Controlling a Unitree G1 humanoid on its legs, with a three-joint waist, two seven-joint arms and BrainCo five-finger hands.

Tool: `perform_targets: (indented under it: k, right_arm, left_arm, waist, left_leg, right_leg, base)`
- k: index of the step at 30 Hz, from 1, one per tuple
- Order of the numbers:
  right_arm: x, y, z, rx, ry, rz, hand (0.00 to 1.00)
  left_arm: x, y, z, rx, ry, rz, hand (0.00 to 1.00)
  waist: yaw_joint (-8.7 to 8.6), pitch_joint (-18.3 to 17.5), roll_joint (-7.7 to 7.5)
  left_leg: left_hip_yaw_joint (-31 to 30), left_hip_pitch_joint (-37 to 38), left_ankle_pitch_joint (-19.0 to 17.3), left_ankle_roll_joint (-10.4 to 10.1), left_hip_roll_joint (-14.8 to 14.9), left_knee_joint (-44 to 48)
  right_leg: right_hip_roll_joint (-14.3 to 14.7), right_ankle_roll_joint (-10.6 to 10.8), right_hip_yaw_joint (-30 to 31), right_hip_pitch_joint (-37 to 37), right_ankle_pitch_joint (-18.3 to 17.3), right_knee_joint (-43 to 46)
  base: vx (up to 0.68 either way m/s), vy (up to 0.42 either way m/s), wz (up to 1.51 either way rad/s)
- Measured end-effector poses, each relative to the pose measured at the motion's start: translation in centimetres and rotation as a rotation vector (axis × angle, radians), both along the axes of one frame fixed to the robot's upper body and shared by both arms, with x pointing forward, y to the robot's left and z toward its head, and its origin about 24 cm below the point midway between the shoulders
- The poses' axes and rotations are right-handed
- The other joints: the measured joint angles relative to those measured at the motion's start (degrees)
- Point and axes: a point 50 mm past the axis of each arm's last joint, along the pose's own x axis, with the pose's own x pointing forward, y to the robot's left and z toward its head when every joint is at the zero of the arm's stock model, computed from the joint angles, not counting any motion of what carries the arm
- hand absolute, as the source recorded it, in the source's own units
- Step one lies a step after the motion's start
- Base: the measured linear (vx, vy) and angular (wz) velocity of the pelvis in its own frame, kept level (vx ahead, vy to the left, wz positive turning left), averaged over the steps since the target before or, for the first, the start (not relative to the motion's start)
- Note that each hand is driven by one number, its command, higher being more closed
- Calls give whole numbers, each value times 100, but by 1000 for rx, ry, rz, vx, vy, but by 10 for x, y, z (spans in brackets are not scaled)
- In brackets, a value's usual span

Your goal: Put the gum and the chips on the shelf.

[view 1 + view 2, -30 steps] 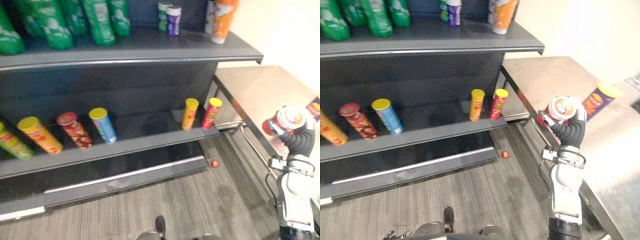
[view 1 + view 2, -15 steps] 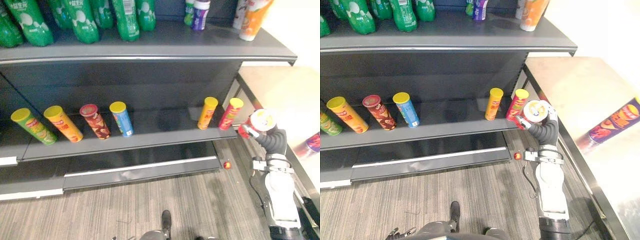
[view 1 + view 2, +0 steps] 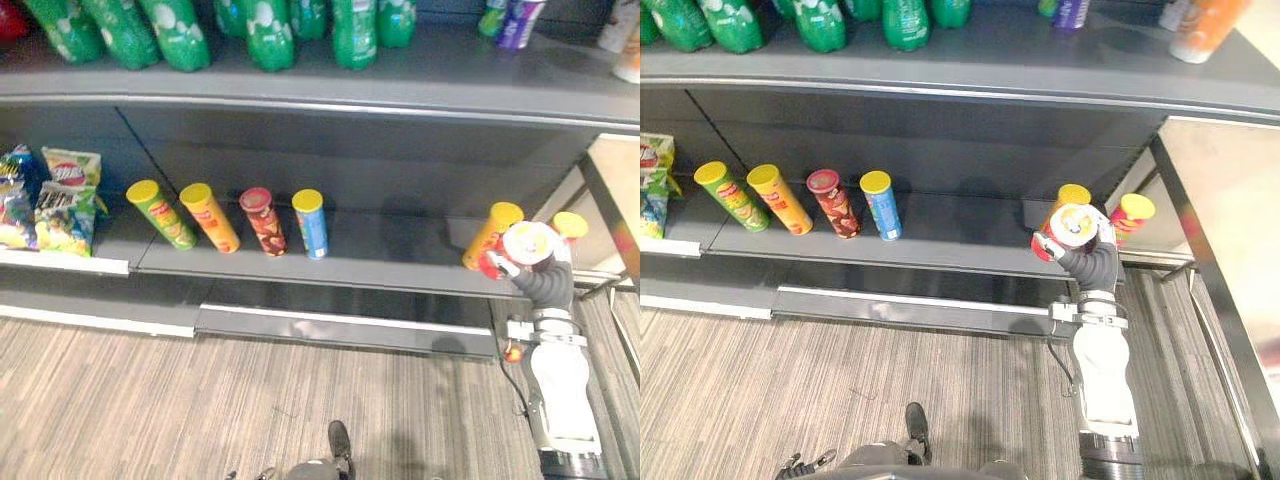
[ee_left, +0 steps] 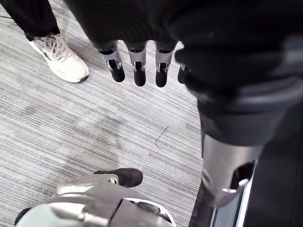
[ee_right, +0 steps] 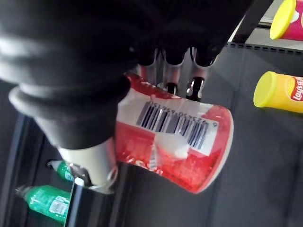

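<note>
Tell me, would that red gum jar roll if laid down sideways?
Probably yes: the red gum jar is round, so sideways it would likely roll. It looks stiff; the right hand curls round it without denting it. Stood on its flat end on the shelf, it should stay.

Head stereo pair looks down at shelf; wrist cameras close.

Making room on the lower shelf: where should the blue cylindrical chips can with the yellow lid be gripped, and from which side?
I would grip the blue cylindrical chips can round its middle, coming from the front: it stands upright, the upper shelf overhangs its lid, and a dark-red-lidded can crowds its left. The right hand holds a red gum jar.
</note>
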Motion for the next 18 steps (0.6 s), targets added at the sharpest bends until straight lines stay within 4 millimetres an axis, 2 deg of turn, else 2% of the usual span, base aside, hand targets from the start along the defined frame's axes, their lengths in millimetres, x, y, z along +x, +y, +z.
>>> perform_targets:
  k: [3,5,9,12,14,16,18]
  right_arm:
    - [4,-6,5,-5,-17,-34,100]
    - [6,-10,1,7,-2,-64,100]
    - [16,-8,-3,18,29,-63,100]
    - [26,-1,2,-5,19,-43,100]
    - [35,8,11,-15,-7,-6,100]
    - [38,9,17,-29,-25,4,100]
    - [38,6,18,-46,-26,3,100]
  left_arm:
    - [-1,0,0,3,10,-37,0]
    - [-1,1,0,3,12,-54,0]
    - [-2,2,0,2,15,-67,0]
    - [-5,3,0,3,23,-74,0]
    - [-8,4,0,5,28,-65,0]
    - [-7,6,1,8,23,-57,0]
    - [-10,9,1,13,31,-45,0]
  waist:
    - [-10,-2,3]
    - [-12,-3,-7]
    - [-8,7,-31]
    - [32,17,-46]
    - [97,42,-94]
    - [141,64,-115]
    - [146,72,-127]
  left_leg:
    - [-100,31,-32,-52,24,-21]
    - [-110,36,-64,-92,38,-33]
    - [-56,55,-76,-101,35,-35]
    - [80,96,-77,-104,52,-38]
    - [227,75,-66,-119,57,-38]
    - [261,-18,-8,-198,63,-38]
    - [205,-15,21,-227,103,-38]
  right_leg:
    - [-65,-18,50,-124,-5,410]
    - [-137,-65,119,-260,-27,739]
    - [-213,-109,449,-481,-46,1104]
    - [-186,-117,668,-481,-61,991]
    - [-124,-111,693,-387,-132,589]
    - [-71,50,671,-378,-188,323]
    - [-3,58,653,-341,-191,271]
  base:
    - [-18,-16,8]
    - [-22,21,1]
    - [-11,24,-8]
    - [-43,-11,-26]
    - [-74,-64,-39]
    - [-87,-90,-15]
    - [-57,-76,7]
